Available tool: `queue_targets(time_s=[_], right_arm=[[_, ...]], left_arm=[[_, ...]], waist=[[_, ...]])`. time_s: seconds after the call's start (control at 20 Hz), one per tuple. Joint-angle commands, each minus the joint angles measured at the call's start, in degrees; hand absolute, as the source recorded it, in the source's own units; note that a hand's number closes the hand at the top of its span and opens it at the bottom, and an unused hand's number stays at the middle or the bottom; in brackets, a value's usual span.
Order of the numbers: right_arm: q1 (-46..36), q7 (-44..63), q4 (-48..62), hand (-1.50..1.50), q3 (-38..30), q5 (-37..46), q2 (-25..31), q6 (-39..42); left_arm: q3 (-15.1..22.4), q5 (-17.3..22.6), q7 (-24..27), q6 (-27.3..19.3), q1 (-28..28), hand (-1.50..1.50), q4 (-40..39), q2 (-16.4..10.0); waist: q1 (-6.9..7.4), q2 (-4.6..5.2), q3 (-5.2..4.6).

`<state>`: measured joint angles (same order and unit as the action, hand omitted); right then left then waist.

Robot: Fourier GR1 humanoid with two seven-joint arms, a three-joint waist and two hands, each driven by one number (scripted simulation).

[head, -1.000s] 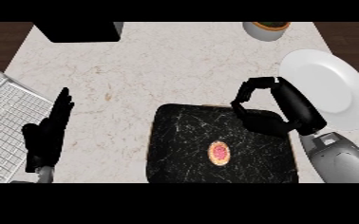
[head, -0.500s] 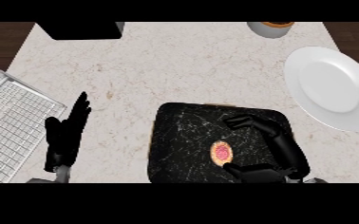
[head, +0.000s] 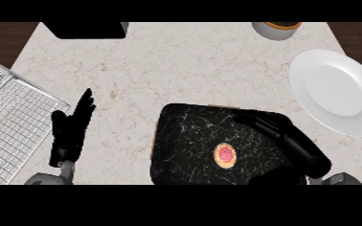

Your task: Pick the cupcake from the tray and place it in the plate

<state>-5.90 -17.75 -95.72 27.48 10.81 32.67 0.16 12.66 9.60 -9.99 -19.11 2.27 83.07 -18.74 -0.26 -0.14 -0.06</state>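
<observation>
A small cupcake [head: 225, 155] with pink icing sits on the black marbled tray [head: 191, 143], just nearer the front than the tray's middle. My right hand [head: 297, 148] hovers over the tray's right side, fingers stretched toward the far edge and the thumb low near the front, with the cupcake to its left in the gap; it holds nothing. The white plate [head: 332, 88] lies at the counter's right edge, beyond the tray. My left hand [head: 71, 131] rests open at the lower left, fingers pointing up.
A white wire rack [head: 21, 124] lies at the left edge beside the left hand. A black box [head: 84, 29] stands at the far left and a grey pot [head: 277, 28] at the far right of the counter.
My right hand came down from beside the plate onto the tray's right side and now sits around the cupcake's right. The left hand shifted slightly right.
</observation>
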Motion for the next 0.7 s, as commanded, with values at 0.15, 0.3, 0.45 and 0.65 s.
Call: queue_targets(time_s=[0.15,0.3,0.45,0.65], right_arm=[[-3.4,15.1,-8.2,-1.50,3.5,8.7,6.6,7.7],[-10.8,25.5,-8.0,-1.50,5.7,7.4,4.9,16.2],[-12.2,27.8,-7.3,-1.50,4.5,4.8,5.0,22.7],[-12.4,32.0,-5.5,-1.50,5.7,8.3,-0.2,25.5]], left_arm=[[-2.4,0.9,-2.4,1.5,3.7,0.00,-2.0,-0.3],[0.3,-2.1,-2.7,-0.7,4.1,0.00,-0.7,1.5],[-1.2,-1.7,-2.5,0.6,3.4,0.00,-1.8,1.0],[-0.6,-2.7,-4.6,1.0,0.7,0.00,3.0,1.4]], waist=[[-0.23,-0.01,-0.05],[0.69,0.13,-0.07],[0.63,0.15,-0.01],[0.65,0.10,0.04]])
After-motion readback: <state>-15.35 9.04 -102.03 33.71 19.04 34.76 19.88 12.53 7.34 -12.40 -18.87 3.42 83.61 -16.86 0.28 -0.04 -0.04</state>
